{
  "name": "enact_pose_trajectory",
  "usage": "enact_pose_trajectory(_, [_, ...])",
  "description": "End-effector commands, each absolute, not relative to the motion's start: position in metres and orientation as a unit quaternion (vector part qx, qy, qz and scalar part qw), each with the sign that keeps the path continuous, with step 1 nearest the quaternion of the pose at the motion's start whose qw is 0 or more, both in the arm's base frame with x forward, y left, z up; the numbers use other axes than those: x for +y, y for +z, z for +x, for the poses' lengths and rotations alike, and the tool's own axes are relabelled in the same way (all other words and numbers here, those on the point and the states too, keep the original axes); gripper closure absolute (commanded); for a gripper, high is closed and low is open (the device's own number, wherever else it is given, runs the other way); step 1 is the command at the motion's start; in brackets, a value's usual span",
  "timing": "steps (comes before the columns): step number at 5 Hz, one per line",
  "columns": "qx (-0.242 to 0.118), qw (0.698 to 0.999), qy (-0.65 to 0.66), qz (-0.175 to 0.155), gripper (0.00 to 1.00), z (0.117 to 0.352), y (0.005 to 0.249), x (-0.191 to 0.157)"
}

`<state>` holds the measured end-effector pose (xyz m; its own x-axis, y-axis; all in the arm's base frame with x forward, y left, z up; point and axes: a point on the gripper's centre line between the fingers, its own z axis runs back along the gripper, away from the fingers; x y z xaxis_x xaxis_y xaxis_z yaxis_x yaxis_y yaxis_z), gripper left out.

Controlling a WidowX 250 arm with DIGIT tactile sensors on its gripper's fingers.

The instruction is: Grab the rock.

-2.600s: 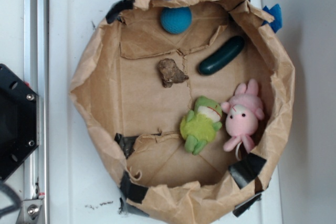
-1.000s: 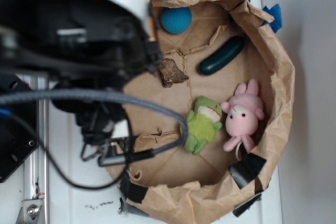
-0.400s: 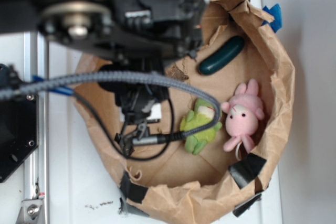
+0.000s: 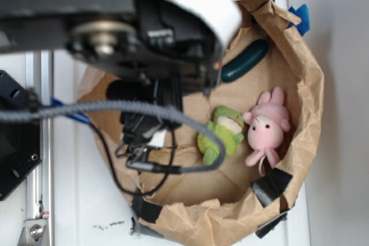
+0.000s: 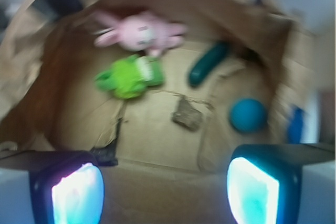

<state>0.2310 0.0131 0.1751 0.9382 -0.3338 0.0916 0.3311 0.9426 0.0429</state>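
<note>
While the arm's black bulk covers the upper left of the exterior view and hides the rock there, the wrist view shows it plainly: the rock (image 5: 187, 115) lies on the brown paper floor of the paper-lined bin (image 4: 308, 84), ahead of the gripper (image 5: 165, 190) and apart from it. A teal ball (image 5: 248, 115) sits near the rock on one side, a dark green cucumber-shaped thing (image 5: 207, 64) beyond it, and a green frog plush (image 5: 128, 77) with a pink bunny plush (image 5: 139, 32) farther off on the other side. The two fingers (image 5: 73, 192) stand spread wide at the bottom corners of the wrist view, with nothing between them.

By the look of it, this is the approach step: the gripper is over the bin but has not reached the stone. The next move calls for carrying the open jaws forward until the rock sits centred between them, then lowering until the pads flank its lumpy sides before closing. The stone is small and jagged, so a square, centred pinch seems wise. The wrist picture is blurred, so its exact outline cannot be told.
</note>
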Motion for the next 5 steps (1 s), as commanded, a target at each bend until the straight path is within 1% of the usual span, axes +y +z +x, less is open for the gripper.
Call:
enact_pose_trajectory(1, [-0.067, 0.963, -0.262, 0.020, 0.00, 0.2395, 0.1823, 0.0159])
enact_pose_trajectory(3, [-0.067, 0.963, -0.262, 0.020, 0.00, 0.2395, 0.1823, 0.0159])
enact_pose_trajectory(4, [-0.073, 0.923, -0.378, -0.011, 0.00, 0.2428, 0.1736, 0.0143])
enact_pose_trajectory(5, [-0.077, 0.898, -0.433, -0.016, 0.00, 0.2446, 0.1732, 0.0118])
